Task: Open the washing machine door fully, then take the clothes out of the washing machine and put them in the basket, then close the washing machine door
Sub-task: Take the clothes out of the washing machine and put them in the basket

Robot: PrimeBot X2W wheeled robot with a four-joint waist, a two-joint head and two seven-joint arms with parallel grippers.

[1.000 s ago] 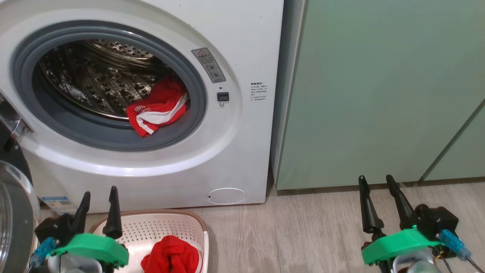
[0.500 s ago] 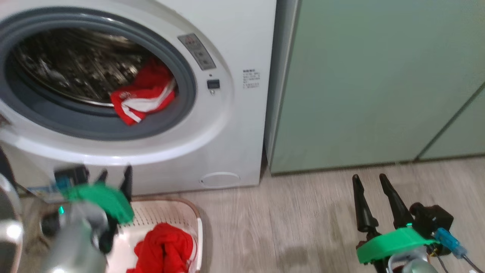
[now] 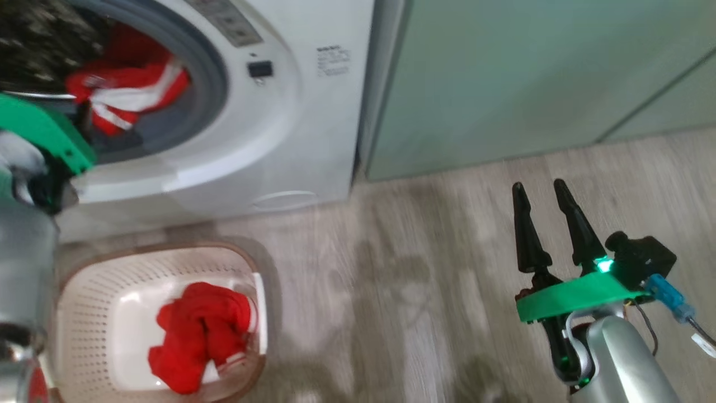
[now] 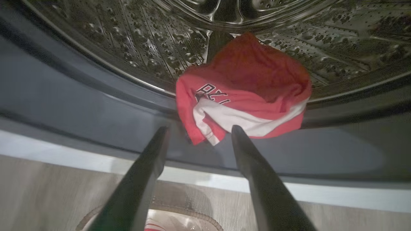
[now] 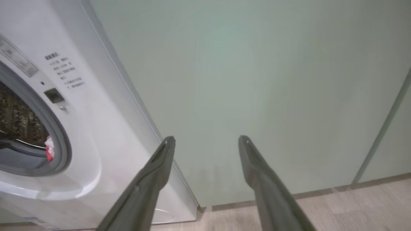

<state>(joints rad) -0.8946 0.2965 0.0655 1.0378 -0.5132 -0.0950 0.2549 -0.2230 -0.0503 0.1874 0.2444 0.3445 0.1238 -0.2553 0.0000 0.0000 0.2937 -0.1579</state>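
Left wrist view: left fingers spread, pointing at clothes; right fingers spread.

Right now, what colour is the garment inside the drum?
The garment is red, white-striped; left wrist view.

The left pincer stands wide open, its two long dark fingers spread with nothing gripped between them; in the head view its green left mount shows blurred at the far left, raised above a pale forearm; the right pincer is likewise parted and empty, pointing up and slightly left, low at the lower right above its green right mount and silver wrist.
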